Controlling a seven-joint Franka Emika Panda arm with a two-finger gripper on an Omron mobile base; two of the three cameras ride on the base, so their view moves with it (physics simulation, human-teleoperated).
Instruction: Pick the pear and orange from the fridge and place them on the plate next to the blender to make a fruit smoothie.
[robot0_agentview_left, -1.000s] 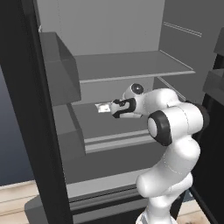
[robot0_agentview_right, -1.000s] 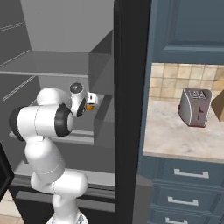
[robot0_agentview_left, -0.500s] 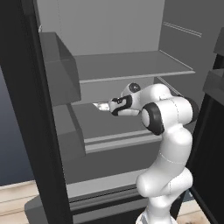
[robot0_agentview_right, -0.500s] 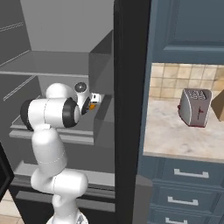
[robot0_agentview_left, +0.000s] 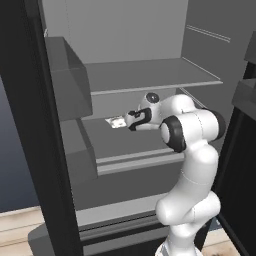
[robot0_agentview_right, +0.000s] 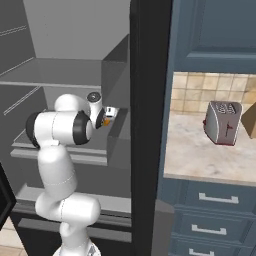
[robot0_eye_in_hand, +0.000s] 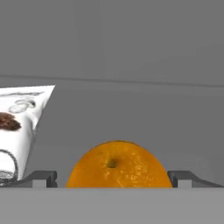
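Since half a second ago my arm has pushed a little further into the fridge (robot0_agentview_left: 60, 150), and the gripper (robot0_eye_in_hand: 113, 178) now sits right at the orange (robot0_eye_in_hand: 119, 165), which lies on the grey middle shelf (robot0_agentview_left: 135, 145). I see the two finger tips (robot0_eye_in_hand: 40, 177) spread wide, one on each side of the fruit (whether they touch it I cannot tell). Just to one side stands a white carton (robot0_eye_in_hand: 19, 131) with a dark printed picture; any writing on it is too blurred to read, and the frame edge cuts it off. From the right base view only a sliver of orange (robot0_agentview_right: 106, 121) shows past the wrist.
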